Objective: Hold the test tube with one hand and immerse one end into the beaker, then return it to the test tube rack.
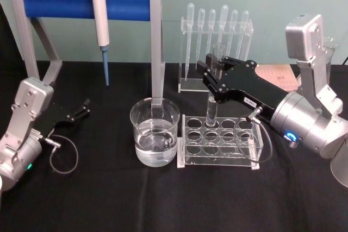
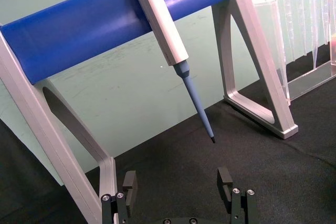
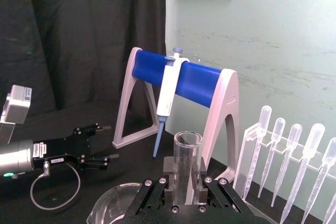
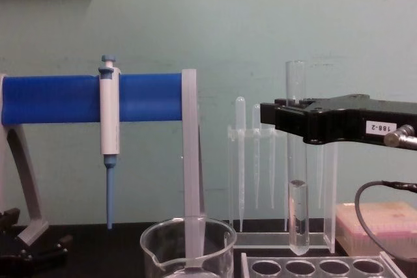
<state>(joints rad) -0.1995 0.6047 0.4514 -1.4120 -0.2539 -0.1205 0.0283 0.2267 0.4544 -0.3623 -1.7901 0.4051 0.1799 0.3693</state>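
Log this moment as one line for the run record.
right gripper: jaws shut on test tube, upright | tube end: just above rack, back row | beaker: liquid inside, beside rack | left gripper: open, parked left

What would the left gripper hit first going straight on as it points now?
Likely the pipettor tip: it hangs ahead of the open left gripper, under the stand. Depth is unclear; it may pass below the tip and reach the wall.
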